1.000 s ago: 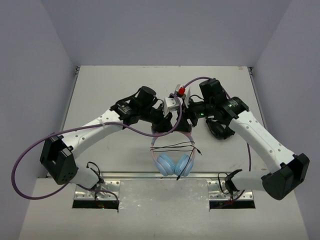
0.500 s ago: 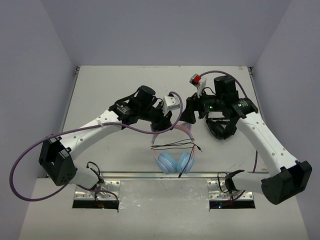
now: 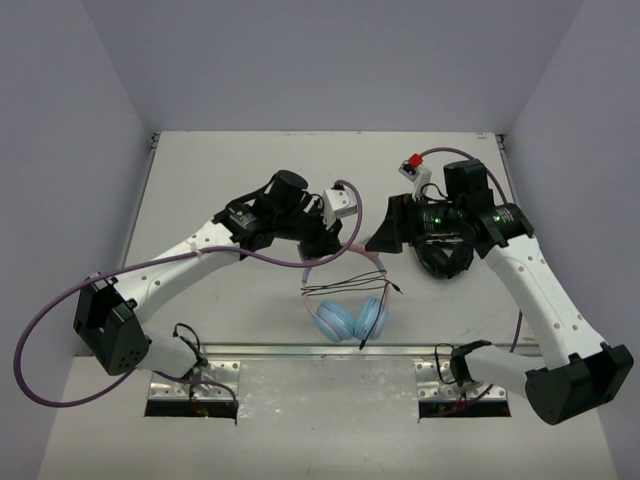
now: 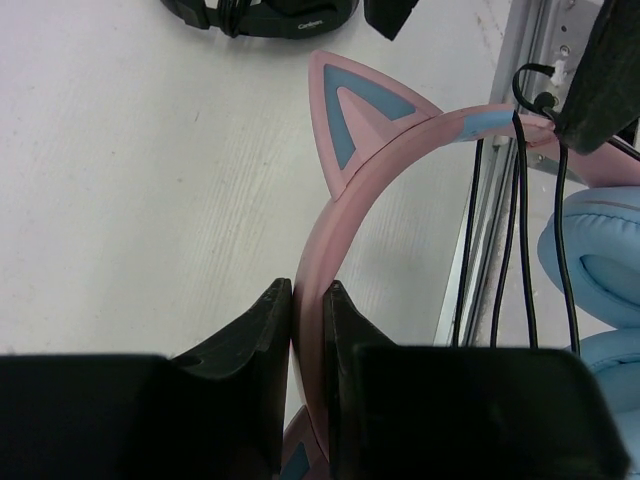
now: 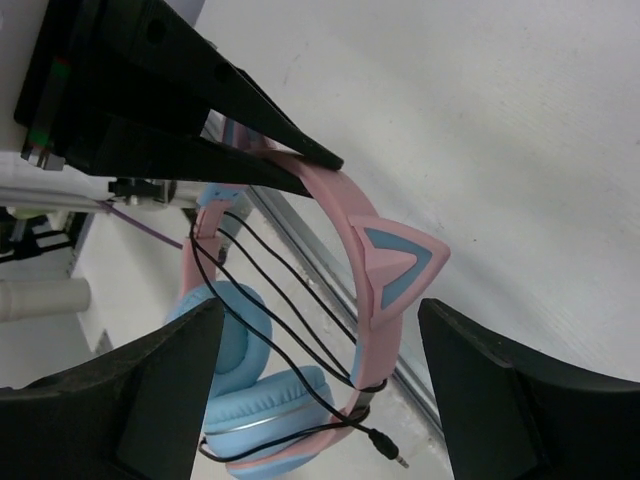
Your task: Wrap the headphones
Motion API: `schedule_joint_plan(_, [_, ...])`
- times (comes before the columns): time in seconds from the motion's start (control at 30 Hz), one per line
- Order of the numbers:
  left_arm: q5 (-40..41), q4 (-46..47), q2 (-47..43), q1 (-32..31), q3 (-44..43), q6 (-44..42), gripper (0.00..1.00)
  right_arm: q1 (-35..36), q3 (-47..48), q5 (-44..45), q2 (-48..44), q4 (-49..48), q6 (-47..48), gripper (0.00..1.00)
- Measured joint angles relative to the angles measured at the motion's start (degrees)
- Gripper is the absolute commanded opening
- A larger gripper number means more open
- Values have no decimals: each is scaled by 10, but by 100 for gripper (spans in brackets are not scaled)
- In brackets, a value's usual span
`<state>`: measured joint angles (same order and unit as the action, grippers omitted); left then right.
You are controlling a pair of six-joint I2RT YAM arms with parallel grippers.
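The headphones hang by their pink headband from my left gripper, which is shut on the band just below a cat ear. Their light-blue ear cups sit low near the table's front edge. The thin black cord runs in several turns across the band's two sides, and its plug dangles free. My right gripper stands open a little to the right of the headband, holding nothing. The left gripper's fingers show in the right wrist view.
All-black headphones lie on the table under the right arm, also at the top of the left wrist view as black headphones. A metal rail runs along the table's front edge below the ear cups. Purple cables loop off both arms.
My right gripper has opened wide and moved a little to the right, close to the headband. The left gripper has kept its hold on the band.
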<state>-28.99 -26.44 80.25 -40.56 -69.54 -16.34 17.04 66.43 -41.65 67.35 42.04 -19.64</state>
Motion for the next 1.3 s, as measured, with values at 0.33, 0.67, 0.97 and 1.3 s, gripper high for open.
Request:
schedule_joint_plan(0.33, [-6, -8, 19, 0, -39, 12, 1, 1, -6, 114, -19, 19, 48, 53])
schedule_joint_plan(0.67, [-6, -37, 65, 0, -107, 14, 1, 10, -11, 136, -26, 35, 72, 38])
schedule_joint_plan(0.97, [-8, -61, 92, 0, -136, 14, 1, 26, -6, 175, -19, 48, 97, 33])
schedule_joint_plan(1.3, [-3, -92, 132, 0, -187, 16, 2, 42, -5, 211, -6, 47, 112, 1])
